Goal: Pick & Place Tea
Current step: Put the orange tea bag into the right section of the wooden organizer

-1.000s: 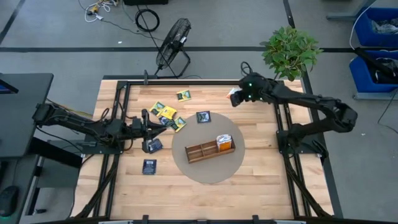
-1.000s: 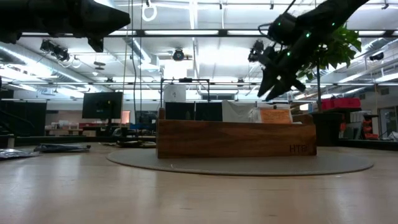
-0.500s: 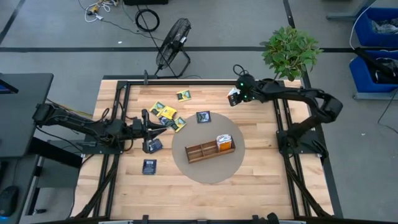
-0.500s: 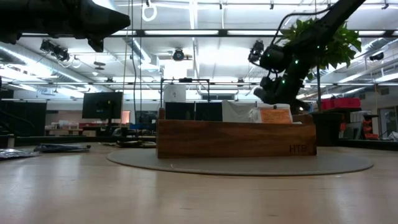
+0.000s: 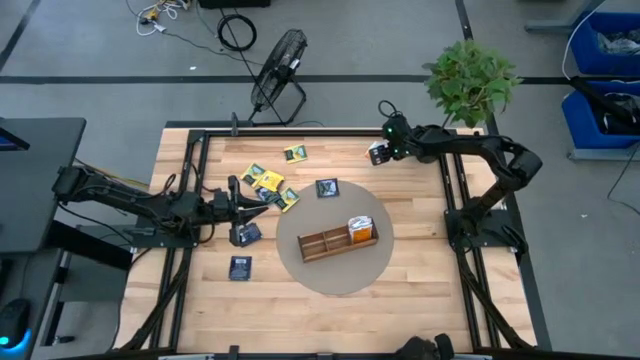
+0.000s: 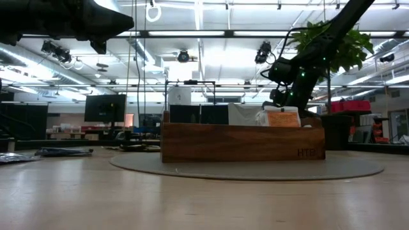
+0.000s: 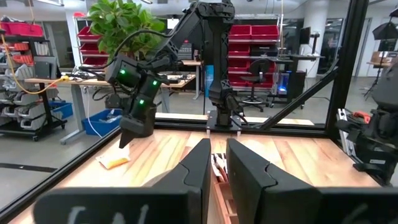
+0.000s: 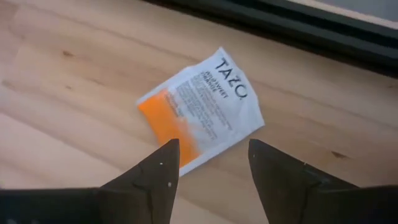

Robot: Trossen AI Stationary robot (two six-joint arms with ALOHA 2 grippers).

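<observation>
An orange-and-white tea sachet (image 8: 199, 118) lies flat on the wood by the table's far edge, also in the left wrist view (image 7: 113, 162). My right gripper (image 8: 211, 165) hangs open just above it, pointing down, one finger on either side and touching nothing (image 5: 378, 153). Yellow-and-green sachets (image 5: 268, 182) and dark sachets (image 5: 327, 187) lie on the table's left half. Another orange-and-white sachet (image 5: 360, 230) stands in the wooden tray (image 5: 325, 243). My left gripper (image 5: 243, 210) waits, shut, raised at the table's left, near a dark sachet (image 5: 248, 233).
The tray sits on a round grey mat (image 5: 335, 275) at the table's middle. A black frame rail (image 8: 298, 25) runs along the far edge right behind the sachet. A potted plant (image 5: 468, 85) stands beyond the far right corner. Bare wood lies near and right.
My right gripper has come down toward the orange-and-white sachet at the far edge and tipped to point down, while its arm has folded in closer to the table's right side. The left arm and the sachets have stayed put.
</observation>
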